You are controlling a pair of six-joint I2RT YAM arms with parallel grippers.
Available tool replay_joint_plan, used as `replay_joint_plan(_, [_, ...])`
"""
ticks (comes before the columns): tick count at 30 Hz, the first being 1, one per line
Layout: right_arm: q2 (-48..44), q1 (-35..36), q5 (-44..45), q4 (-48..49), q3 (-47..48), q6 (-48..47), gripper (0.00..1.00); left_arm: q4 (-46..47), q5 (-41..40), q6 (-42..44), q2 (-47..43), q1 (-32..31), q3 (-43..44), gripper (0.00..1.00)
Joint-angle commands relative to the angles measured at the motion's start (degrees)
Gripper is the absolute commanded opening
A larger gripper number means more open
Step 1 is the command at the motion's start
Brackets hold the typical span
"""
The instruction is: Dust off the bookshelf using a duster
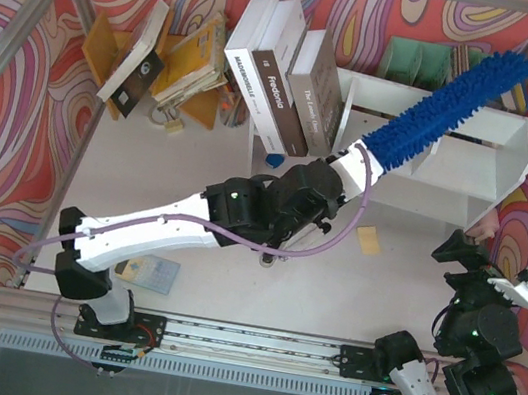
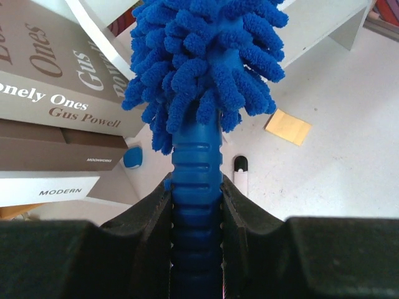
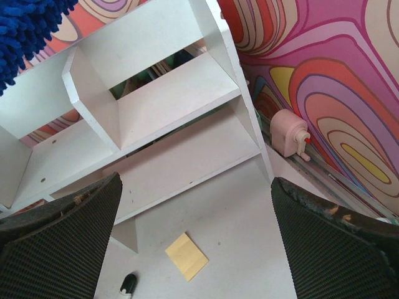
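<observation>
The white bookshelf (image 1: 455,148) lies at the back right, its cubbies and central divider facing me in the right wrist view (image 3: 174,93). My left gripper (image 1: 358,159) is shut on the ribbed blue handle of the duster (image 2: 196,180). The fluffy blue duster head (image 1: 452,102) reaches diagonally up and right over the bookshelf towards its far right corner. Its tip shows at the top left of the right wrist view (image 3: 25,31). My right gripper (image 1: 460,249) is open and empty (image 3: 196,199), high above the table in front of the bookshelf's right end.
Large books (image 1: 284,79) lean against the bookshelf's left end, close beside the duster (image 2: 56,106). More books (image 1: 165,59) are piled at the back left, and a green rack (image 1: 419,61) stands behind. A yellow note (image 1: 368,239), a small black-and-white tool (image 2: 240,177) and a pink object (image 3: 290,132) lie on the table.
</observation>
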Motion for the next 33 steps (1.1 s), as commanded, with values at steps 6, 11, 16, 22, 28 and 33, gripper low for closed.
replay_joint_plan(6, [-0.33,-0.17,0.53,1.38,-0.24,-0.04,0.91,-2.4,2.04,-2.81,7.63,0.19,7.75,0.0])
replay_joint_plan(11, [-0.27,-0.18,0.53,1.51,-0.26,-0.04,0.91,-3.85,4.64,-3.81,11.23,-0.72,11.04,0.0])
replay_joint_plan(16, [-0.25,-0.18,0.48,1.68,-0.45,-0.25,0.91,-2.71,4.08,-2.8,12.02,-3.65,11.51,0.0])
replay_joint_plan(22, [-0.09,-0.18,0.27,1.94,-0.5,-0.48,0.91,0.41,1.8,-2.5,9.62,-7.19,8.69,0.0])
replay_joint_plan(28, [-0.21,-0.18,0.52,1.89,-0.62,-0.52,0.91,3.36,-2.33,-3.78,5.23,-10.25,2.42,0.0])
replay_joint_plan(33, [-0.16,-0.18,0.53,1.95,-0.63,-0.53,0.91,6.0,-12.97,-6.34,-0.1,-13.49,-5.25,0.0])
